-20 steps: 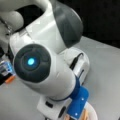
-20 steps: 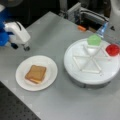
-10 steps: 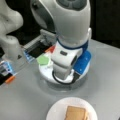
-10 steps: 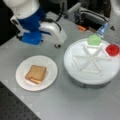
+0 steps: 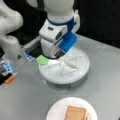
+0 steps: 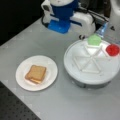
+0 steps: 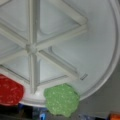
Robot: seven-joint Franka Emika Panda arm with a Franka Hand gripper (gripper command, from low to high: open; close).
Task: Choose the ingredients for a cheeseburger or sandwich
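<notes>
In both front views the white arm leans over the divided round tray [image 5: 75, 72], its blue-trimmed wrist tipped downward above the tray's rim; the gripper [image 5: 56, 55] hangs low over the tray's edge beside the green lettuce [image 5: 43, 60], and whether its jaws are apart or together cannot be told. Nearest in a front view, the white paper plate [image 6: 23, 82] carries the sandwich [image 6: 35, 74], a tan bread square with a thin yellow layer showing beneath its edge; bare grey table [image 6: 62, 105] lies open around it, and plate and tray stand near but apart. Farther back, the lettuce [image 6: 94, 40] sits at the tray's twelve o'clock rim with the red disc [image 6: 112, 49] just beside it, toward two o'clock. In the wrist view the lettuce [image 7: 62, 99] overhangs the rim at six o'clock and the red disc [image 7: 10, 92] sits at eight o'clock; the other compartments show only white. No readable writing appears.
</notes>
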